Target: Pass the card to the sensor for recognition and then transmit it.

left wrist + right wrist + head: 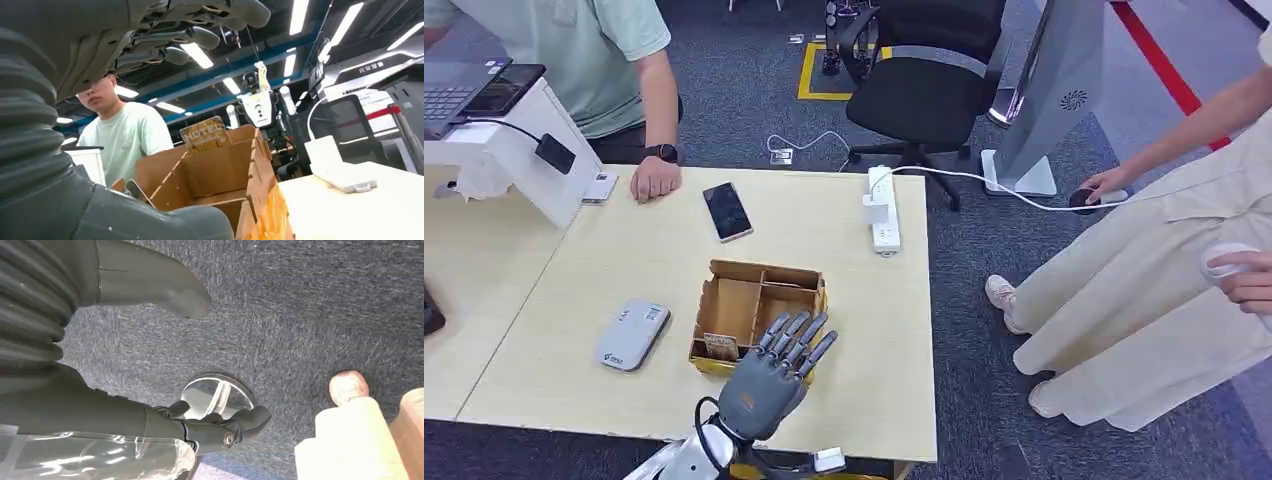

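Head view has the robot's left hand point(774, 380) reaching in from the near edge of the pale wooden table point(884, 360), fingers spread and holding nothing, hovering over the near right part of the open brown cardboard box with dividers point(759, 305). A small brown patterned card point(720, 346) stands upright in the box's near left compartment, just left of the hand; from the left wrist camera another card point(205, 134) sticks up above the cardboard wall, with the hand's point(165, 45) fingers apart above it and not touching it. Left of the box lies a flat grey rounded sensor pad point(632, 334), well apart from the hand. At the far side of the table rest a black smartphone point(727, 211) and a white power strip point(883, 210). A person in a pale green shirt point(584, 50) sits at the far left with a hand on the table; another person in cream clothing point(1154, 290) stands to the right on the grey carpet. The right hand point(150, 285) hangs over the carpet; it is released.
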Robot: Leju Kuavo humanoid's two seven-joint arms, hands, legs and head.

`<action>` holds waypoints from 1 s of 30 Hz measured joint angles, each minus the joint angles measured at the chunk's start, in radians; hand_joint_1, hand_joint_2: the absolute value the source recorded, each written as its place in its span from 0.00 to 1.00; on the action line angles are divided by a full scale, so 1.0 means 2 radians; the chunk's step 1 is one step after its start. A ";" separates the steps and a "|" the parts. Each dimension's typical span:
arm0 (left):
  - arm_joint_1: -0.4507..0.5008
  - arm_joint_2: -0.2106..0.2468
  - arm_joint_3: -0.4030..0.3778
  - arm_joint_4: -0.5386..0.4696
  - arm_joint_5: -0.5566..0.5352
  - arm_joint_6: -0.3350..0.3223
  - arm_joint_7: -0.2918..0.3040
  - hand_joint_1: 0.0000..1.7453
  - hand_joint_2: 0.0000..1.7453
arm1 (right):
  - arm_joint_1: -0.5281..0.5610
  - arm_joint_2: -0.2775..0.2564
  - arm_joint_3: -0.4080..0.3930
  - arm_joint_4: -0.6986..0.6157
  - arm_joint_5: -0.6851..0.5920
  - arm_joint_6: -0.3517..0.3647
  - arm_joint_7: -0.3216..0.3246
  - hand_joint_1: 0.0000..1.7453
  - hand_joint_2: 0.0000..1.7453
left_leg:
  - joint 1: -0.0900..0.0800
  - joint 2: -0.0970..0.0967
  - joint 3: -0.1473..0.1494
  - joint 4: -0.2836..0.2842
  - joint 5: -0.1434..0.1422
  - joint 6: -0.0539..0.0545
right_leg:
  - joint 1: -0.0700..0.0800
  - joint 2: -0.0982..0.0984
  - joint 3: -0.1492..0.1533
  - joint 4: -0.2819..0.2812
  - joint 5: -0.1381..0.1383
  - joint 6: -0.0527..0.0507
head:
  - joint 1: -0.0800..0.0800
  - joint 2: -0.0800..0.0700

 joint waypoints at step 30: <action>0.044 0.065 0.062 0.010 0.000 -0.001 0.026 0.00 1.00 | 0.010 -0.005 0.007 0.000 -0.038 -0.002 -0.010 0.00 1.00 | 0.000 0.000 0.000 0.000 0.000 0.000 | 0.000 0.000 0.000 0.000 0.000 0.000 | 0.000 0.000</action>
